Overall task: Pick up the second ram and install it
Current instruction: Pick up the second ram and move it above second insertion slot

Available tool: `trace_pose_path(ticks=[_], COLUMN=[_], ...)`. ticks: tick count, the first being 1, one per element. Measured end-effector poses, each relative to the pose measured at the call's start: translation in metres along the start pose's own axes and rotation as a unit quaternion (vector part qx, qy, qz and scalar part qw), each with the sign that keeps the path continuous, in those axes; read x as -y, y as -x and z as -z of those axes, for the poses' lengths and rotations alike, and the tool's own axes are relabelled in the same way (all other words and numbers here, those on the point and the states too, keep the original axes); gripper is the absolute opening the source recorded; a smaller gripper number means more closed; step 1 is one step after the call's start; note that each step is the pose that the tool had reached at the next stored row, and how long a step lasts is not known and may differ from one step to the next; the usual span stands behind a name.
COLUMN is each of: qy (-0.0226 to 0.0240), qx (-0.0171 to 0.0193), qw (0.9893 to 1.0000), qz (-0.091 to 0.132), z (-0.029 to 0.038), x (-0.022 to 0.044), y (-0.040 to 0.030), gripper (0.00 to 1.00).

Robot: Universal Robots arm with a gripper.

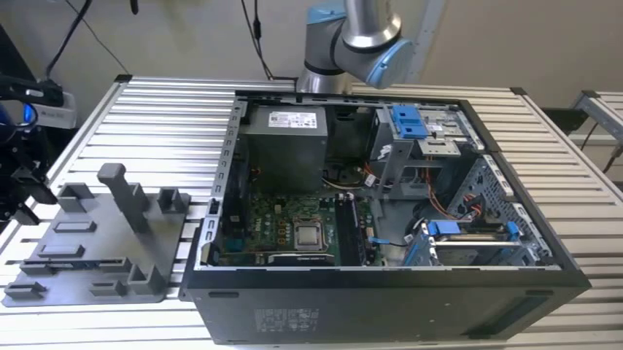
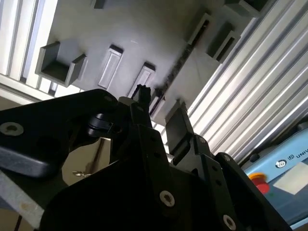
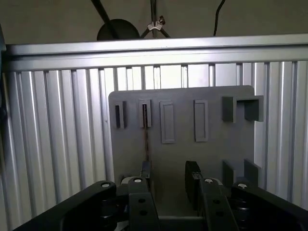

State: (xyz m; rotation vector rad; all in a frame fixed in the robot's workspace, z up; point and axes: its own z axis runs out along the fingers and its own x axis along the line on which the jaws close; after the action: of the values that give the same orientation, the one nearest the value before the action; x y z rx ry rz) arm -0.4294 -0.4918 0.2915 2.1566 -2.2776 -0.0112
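1. At the exterior view's lower left, a grey holder plate (image 1: pixel 98 240) is lying on the slatted metal table (image 1: pixel 165 124); a tall post (image 1: pixel 122 193) and low blocks (image 1: pixel 146 281) are rising from it.
2. In the middle of the exterior view, an open computer case (image 1: pixel 389 299) is lying on its side; its motherboard (image 1: pixel 282 226) is facing up in the lower left part of the case.
3. At the upper middle of that view, the arm (image 1: pixel 355 33) is rising behind the case.
4. In the first wrist view, the second ram (image 3: pixel 145 130) is standing on edge in a narrow slot of the holder plate, showing as a thin dark strip; in the second wrist view the ram (image 2: pixel 174 73) is running across the same plate as a dark line.
5. The gripper (image 3: pixel 168 168) is hovering over the plate with its claw spread; nothing is sitting between the fingers (image 3: pixel 192 175); one finger is lining up with the ram's near end, just beside it; whether they are touching I cannot tell.
6. The ram is sitting in the holder plate, well apart from the case.
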Motion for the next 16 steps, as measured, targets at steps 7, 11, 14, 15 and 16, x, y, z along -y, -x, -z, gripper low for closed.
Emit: trace_pose_path(ticks=[7,11,14,15,16], qy=[0.0079,0.009,0.0088,0.0088,0.0088], qx=[-0.0005,-0.0003,-0.0015,-0.0019,-0.0022], qw=[1.0,1.0,1.0,1.0,1.0], qz=[0.0,0.0,0.0,0.0,0.0], z=[-0.0088,-0.0105,-0.0117,-0.0127,-0.0138], x=[0.0035,0.0039,0.0041,0.0042,0.0045], y=[-0.0065,-0.0067,-0.0068,-0.0068,-0.0067], gripper=[0.42,0.42,0.42,0.42,0.42])
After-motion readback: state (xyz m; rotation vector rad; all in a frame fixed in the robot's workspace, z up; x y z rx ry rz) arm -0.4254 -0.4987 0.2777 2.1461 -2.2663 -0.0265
